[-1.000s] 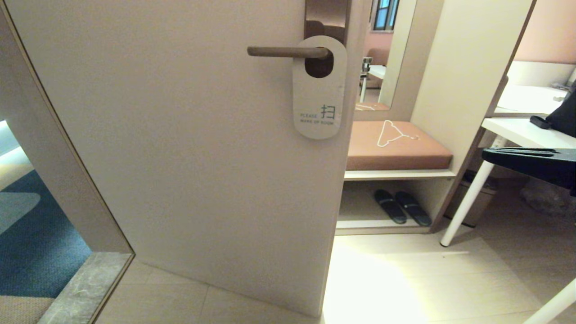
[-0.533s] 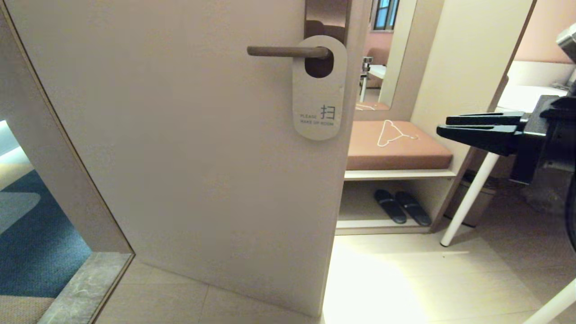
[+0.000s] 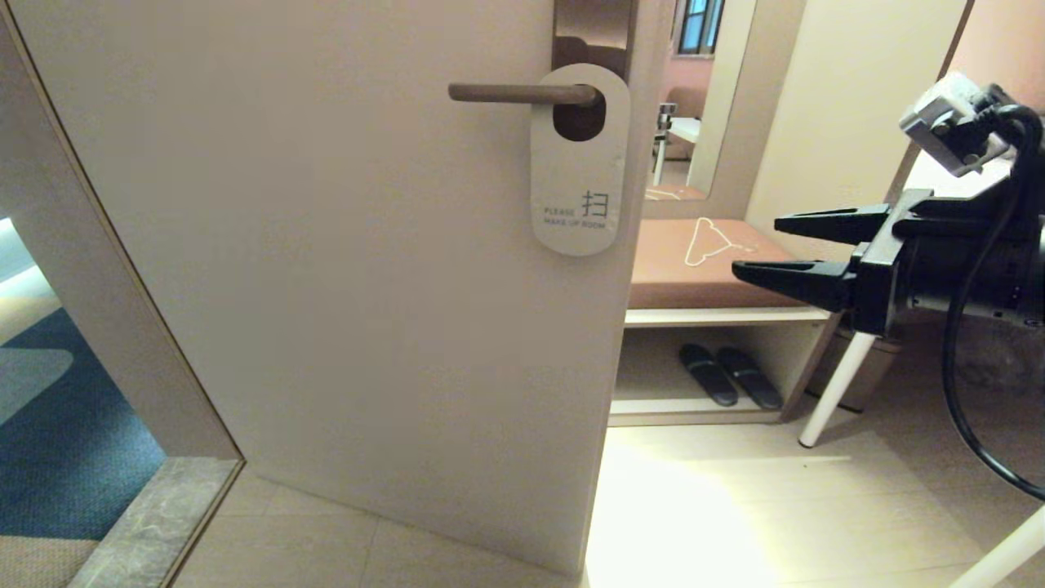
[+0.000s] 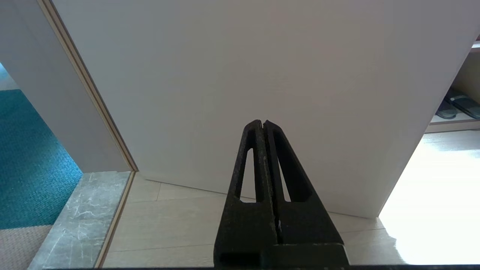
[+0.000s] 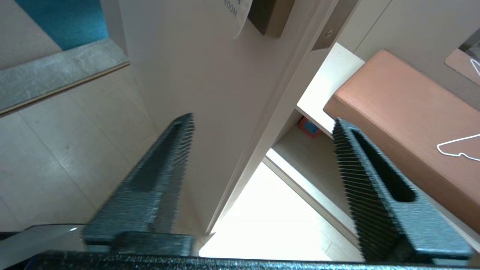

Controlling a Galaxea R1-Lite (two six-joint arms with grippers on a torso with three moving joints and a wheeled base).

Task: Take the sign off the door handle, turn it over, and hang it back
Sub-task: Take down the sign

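**White side out, sign on the lever, right gripper spread beside the door**

The flat oblong door hanger sign [image 3: 579, 175] with rounded ends hangs by its large hole on the slim straight bronze-brown metal door handle [image 3: 522, 94], close to the tall bronze backplate [image 3: 593, 33]. Its pale side faces out — it reads "PLEASE MAKE UP ROOM" beside a Chinese character. The sign lies flat against the plain off-white door [image 3: 343, 269], near the door's free edge.

The black right gripper [image 3: 763, 247] is level with the terracotta bench cushion [image 3: 694, 282], well apart from the sign and lower than it, its two ribbed fingers [image 5: 165, 180] spread wide with nothing between them. It points toward the door edge.

The left gripper [image 4: 262, 123] sits low in front of the door's bare lower panel, fingers pressed together — empty.
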